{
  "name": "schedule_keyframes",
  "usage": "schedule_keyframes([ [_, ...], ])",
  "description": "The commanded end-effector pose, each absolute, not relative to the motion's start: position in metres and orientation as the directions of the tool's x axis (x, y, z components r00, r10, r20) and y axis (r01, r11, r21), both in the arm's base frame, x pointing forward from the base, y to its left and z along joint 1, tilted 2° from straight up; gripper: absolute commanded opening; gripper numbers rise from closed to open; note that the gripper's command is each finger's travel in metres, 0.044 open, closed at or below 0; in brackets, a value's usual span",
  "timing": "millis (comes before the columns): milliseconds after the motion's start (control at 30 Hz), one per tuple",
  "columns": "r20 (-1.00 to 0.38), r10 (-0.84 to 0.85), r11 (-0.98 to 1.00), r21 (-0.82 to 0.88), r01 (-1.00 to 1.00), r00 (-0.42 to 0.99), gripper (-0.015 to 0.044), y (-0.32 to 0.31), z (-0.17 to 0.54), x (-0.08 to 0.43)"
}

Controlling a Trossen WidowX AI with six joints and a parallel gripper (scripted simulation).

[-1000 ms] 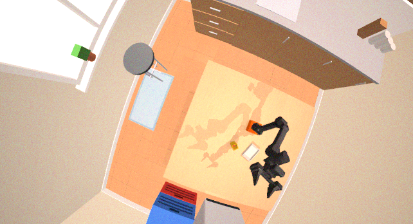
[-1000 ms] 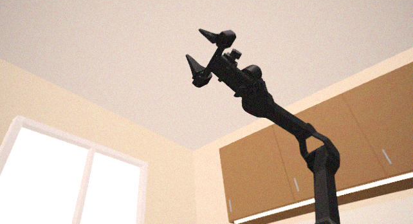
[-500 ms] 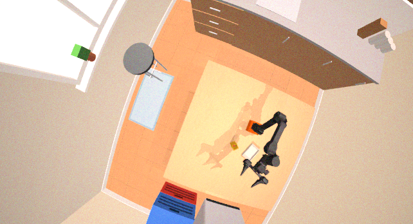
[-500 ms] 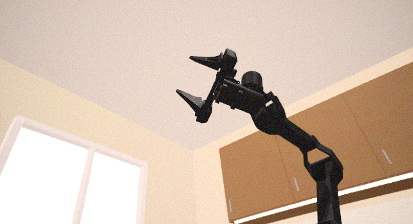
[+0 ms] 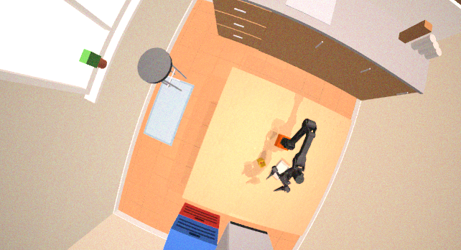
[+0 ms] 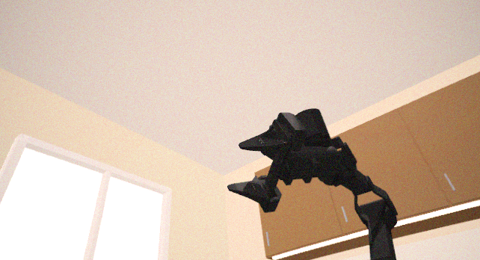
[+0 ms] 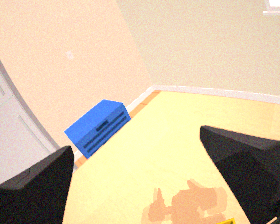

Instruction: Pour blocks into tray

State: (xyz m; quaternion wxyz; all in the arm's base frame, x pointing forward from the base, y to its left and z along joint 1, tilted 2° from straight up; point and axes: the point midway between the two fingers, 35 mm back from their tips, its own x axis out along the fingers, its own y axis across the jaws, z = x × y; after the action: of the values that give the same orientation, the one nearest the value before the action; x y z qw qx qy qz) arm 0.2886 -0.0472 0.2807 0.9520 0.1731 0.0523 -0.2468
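A small yellow cup [image 5: 260, 161] stands on the rug in the top view, with a hint of red inside; the single blocks are too small to tell apart. In the wrist view only a yellow edge of the cup [image 7: 228, 222] shows at the bottom. The shallow white tray [image 5: 281, 166] lies right of the cup, partly hidden by the arm. My gripper [image 5: 271, 184] [image 6: 234, 166] [image 7: 138, 143] is wide open and empty, raised above the rug. In the top view its fingers appear below and to the right of the cup. The exterior view shows neither cup nor tray.
An orange block-like object [image 5: 278, 142] is at the arm's base. The arm's shadow falls on the pale yellow surface [image 5: 230, 133] around the cup. Blue and red boxes [image 5: 194, 230] [image 7: 102, 125], a grey stool [image 5: 154, 65] and brown cabinets [image 5: 287, 44] stand farther off.
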Motion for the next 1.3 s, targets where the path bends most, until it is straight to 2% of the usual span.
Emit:
schedule_keyframes([
  [0,-0.294,-0.473,0.802,0.248,0.544,0.831,0.044,-0.044,0.228,0.271],
  [233,-0.418,-0.517,0.781,0.127,0.612,0.747,0.044,-0.044,0.155,0.235],
  [467,-0.481,-0.571,0.762,-0.011,0.647,0.665,0.044,-0.051,0.098,0.198],
  [767,-0.482,-0.573,0.761,-0.015,0.648,0.662,0.044,-0.051,0.095,0.197],
  [1267,-0.49,-0.579,0.755,-0.02,0.655,0.652,0.044,-0.049,0.043,0.201],
])
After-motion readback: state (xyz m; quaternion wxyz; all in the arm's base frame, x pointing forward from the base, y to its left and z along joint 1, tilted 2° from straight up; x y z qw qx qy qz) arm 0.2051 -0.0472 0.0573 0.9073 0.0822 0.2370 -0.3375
